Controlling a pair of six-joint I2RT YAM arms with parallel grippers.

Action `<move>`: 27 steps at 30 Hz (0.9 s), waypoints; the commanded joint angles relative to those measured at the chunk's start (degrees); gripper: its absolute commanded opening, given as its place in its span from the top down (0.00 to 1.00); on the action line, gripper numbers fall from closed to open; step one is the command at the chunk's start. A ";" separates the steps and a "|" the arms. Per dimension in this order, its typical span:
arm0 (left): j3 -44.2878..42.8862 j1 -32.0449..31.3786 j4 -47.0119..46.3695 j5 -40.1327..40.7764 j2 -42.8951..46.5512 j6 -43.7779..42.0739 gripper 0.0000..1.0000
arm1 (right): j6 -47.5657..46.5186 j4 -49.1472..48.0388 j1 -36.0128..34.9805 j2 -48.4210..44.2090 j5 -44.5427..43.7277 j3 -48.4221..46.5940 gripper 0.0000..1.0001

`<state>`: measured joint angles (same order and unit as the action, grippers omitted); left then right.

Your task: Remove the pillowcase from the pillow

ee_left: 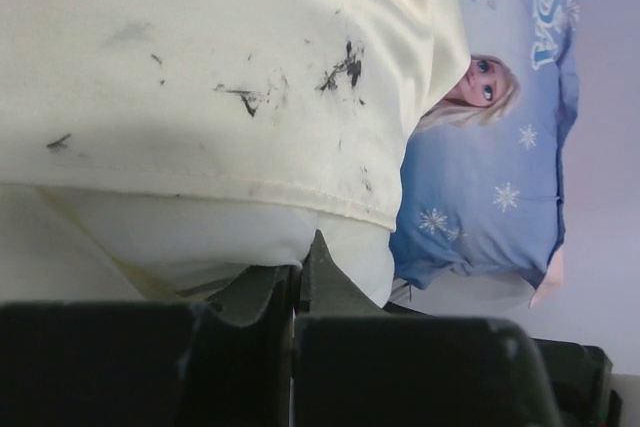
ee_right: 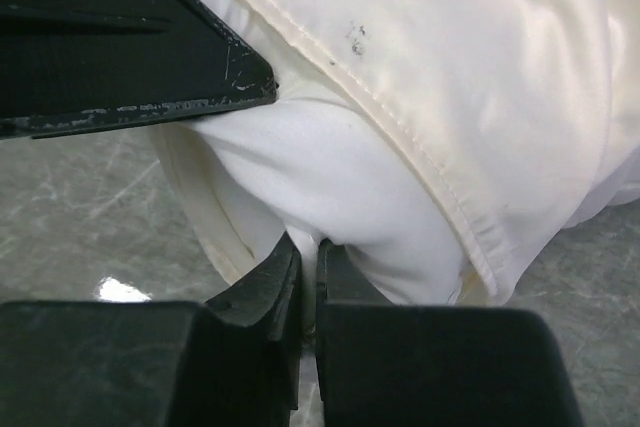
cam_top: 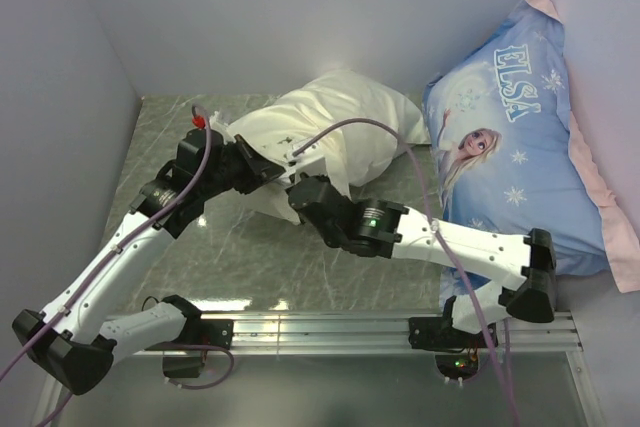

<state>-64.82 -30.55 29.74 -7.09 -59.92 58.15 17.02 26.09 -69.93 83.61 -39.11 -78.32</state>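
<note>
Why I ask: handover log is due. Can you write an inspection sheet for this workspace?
Surface: grey-green marbled tabletop, glare near front.
Job's things: wrinkled cream fabric pillowcase, dark-smudged, still on plump white pillow showing at its open hem.
Clutter: large blue Elsa-printed pillow, pink-edged, against right wall.
Grippers: left gripper shut on fabric under the hem, layer unclear; right gripper shut on the white pillow.
Cables: purple cables along both arms, one looping over the pillowcase.
Surroundings: pale walls; aluminium rail at front.
</note>
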 commanded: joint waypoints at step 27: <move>-3.65 -0.48 3.12 20.24 11.04 -5.77 0.41 | -4.71 1.33 18.25 -12.95 2.37 -9.65 1.00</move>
<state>-67.81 -31.20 27.40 4.08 -51.22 51.57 13.72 30.44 -54.13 71.05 -34.44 -82.72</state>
